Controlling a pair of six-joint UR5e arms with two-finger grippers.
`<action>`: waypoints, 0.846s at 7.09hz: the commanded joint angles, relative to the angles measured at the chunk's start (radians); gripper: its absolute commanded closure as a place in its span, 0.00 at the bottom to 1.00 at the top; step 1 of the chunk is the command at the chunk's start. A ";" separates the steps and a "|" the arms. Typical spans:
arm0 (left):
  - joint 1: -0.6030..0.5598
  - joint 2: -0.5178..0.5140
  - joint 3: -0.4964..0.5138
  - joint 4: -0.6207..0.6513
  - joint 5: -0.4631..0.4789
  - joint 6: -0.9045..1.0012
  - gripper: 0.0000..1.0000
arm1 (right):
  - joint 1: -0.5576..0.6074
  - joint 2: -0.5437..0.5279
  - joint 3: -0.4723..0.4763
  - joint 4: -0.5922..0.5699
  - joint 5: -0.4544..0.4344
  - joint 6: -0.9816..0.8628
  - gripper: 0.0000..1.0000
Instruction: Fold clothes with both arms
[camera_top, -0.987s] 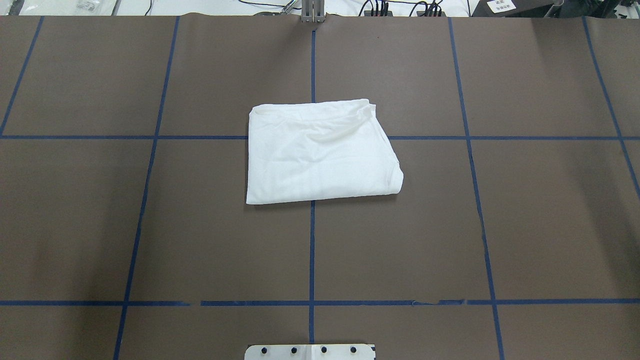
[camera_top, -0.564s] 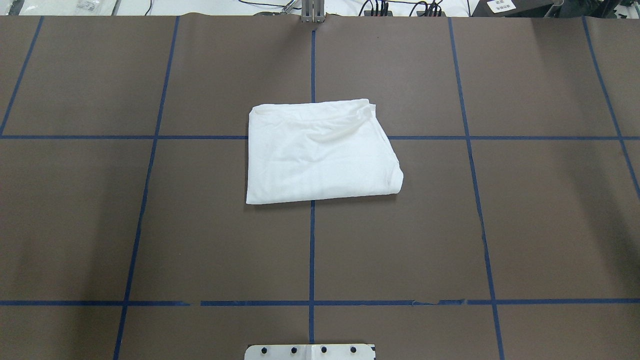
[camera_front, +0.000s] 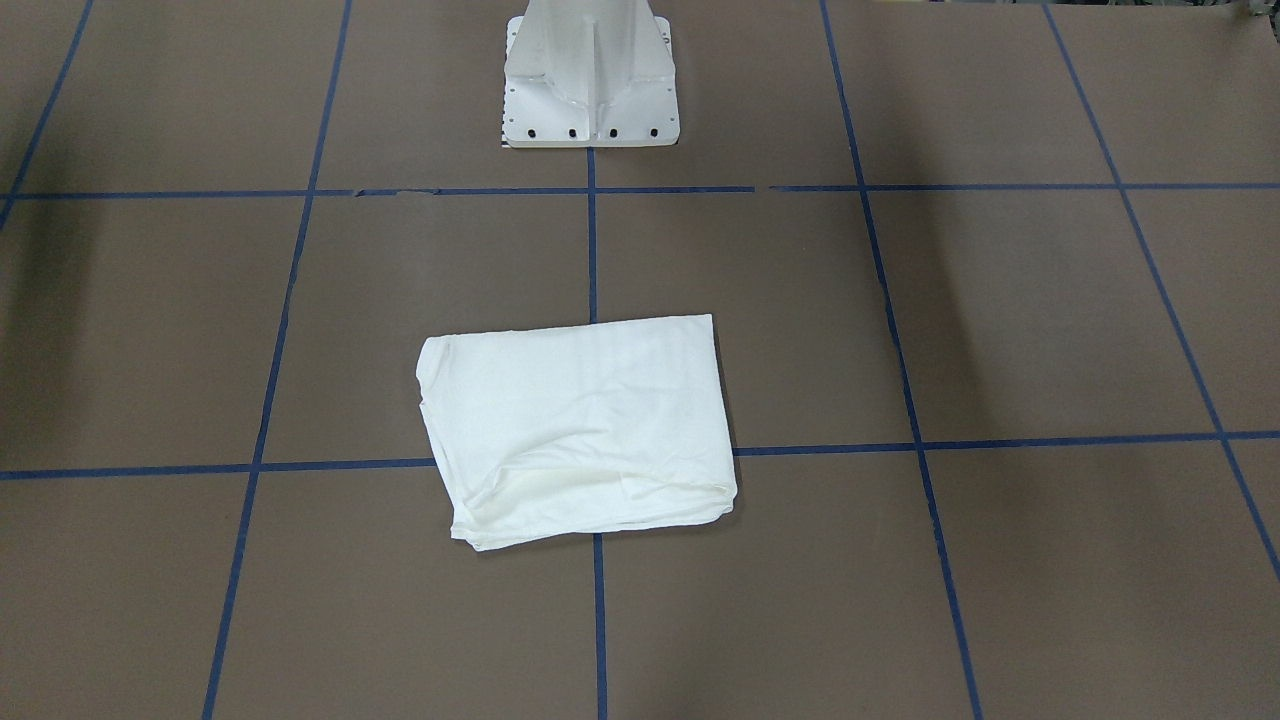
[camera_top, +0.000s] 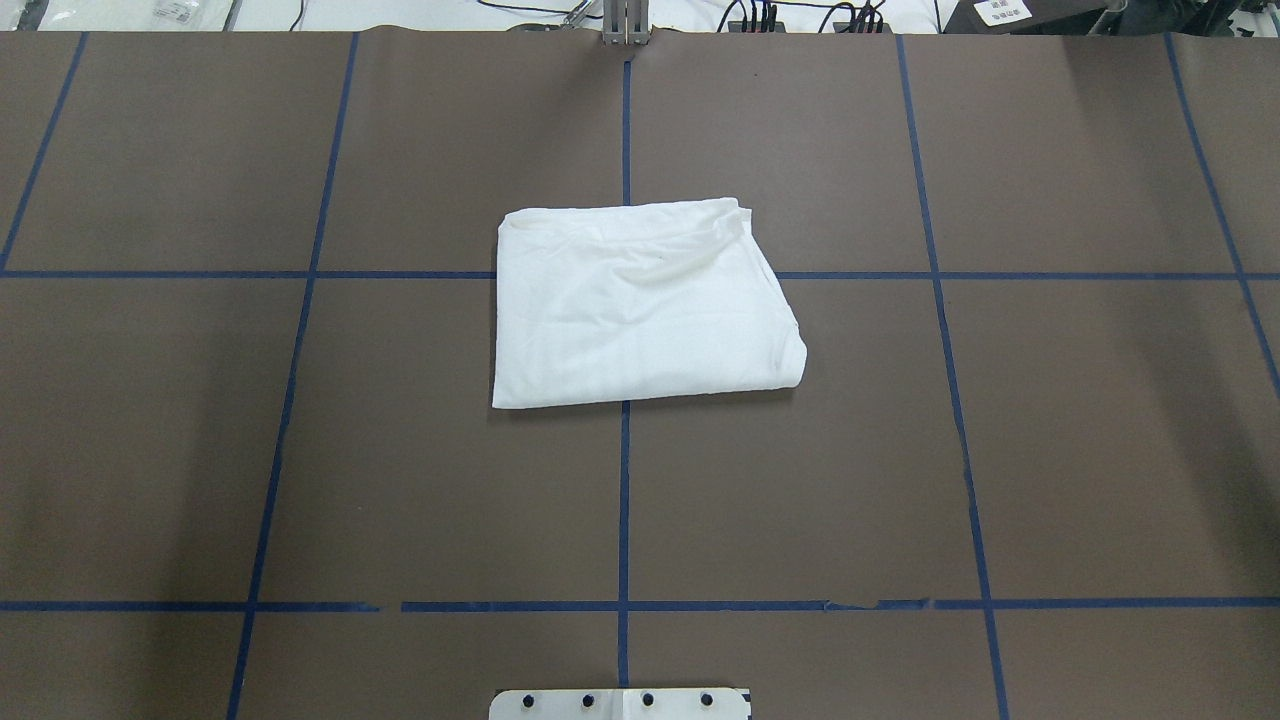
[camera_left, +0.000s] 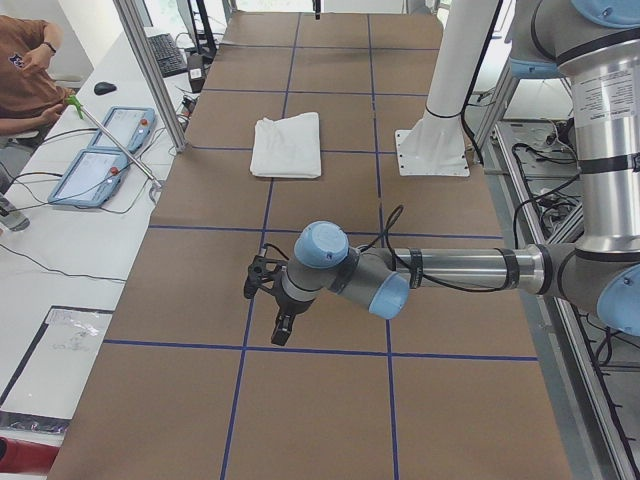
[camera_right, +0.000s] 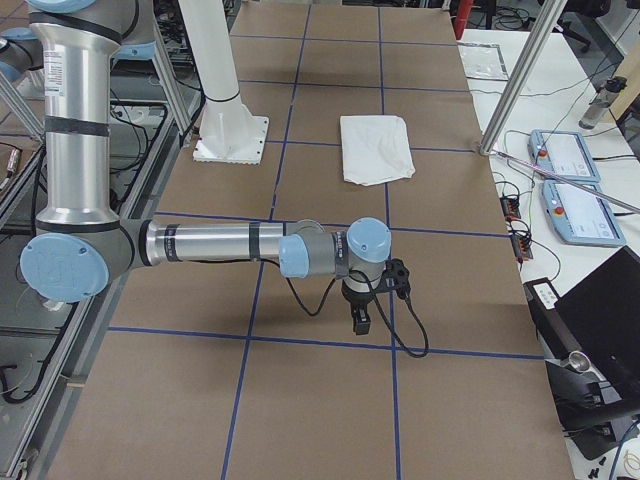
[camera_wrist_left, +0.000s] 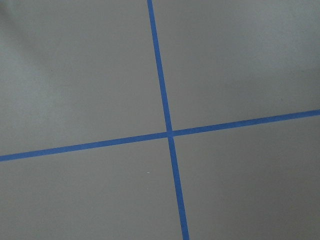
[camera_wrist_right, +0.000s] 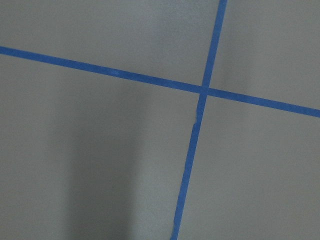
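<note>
– Looking from the operators' side first, where is the T-shirt (camera_front: 580, 430)?

– Folded into a rough rectangle, flat on the brown table (camera_front: 1000, 300), about midway between its two ends. It lies out from the white pedestal base (camera_front: 590, 100), which stands at the robot's edge. Two blue tape lines (camera_front: 592, 250) cross under it.

– And from overhead?

– The same packet (camera_top: 640, 300). Its straight edges face the table's left end and the robot's edge. The rounded, bunched corner points toward the right end, and a soft crease runs along the side nearest the operators' edge.

– The camera at the left end?

– The left arm (camera_left: 460, 268) reaches low over the table near that end. The left gripper (camera_left: 281, 333) points down over a tape line, well apart from the shirt. I cannot tell how its jaws stand.

– The right end?

– The right arm (camera_right: 220, 243) mirrors that pose. The right gripper (camera_right: 360, 322) hangs near the right end, well apart from the shirt (camera_right: 376, 148). Whether its jaws are parted or closed cannot be told from here either.

– The wrist cameras?

– Each shows only brown table cover and a crossing of blue tape, on the left (camera_wrist_left: 170, 132) and on the right (camera_wrist_right: 204, 90).
</note>
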 joint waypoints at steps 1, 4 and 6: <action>-0.001 -0.005 -0.009 0.005 0.001 -0.002 0.00 | 0.001 -0.012 0.005 0.001 -0.002 0.000 0.00; -0.001 -0.005 -0.014 0.004 -0.010 -0.005 0.00 | 0.016 -0.011 0.003 -0.004 0.007 0.009 0.00; 0.001 -0.005 -0.015 0.004 -0.011 -0.005 0.00 | 0.021 -0.012 0.005 -0.004 0.010 0.011 0.00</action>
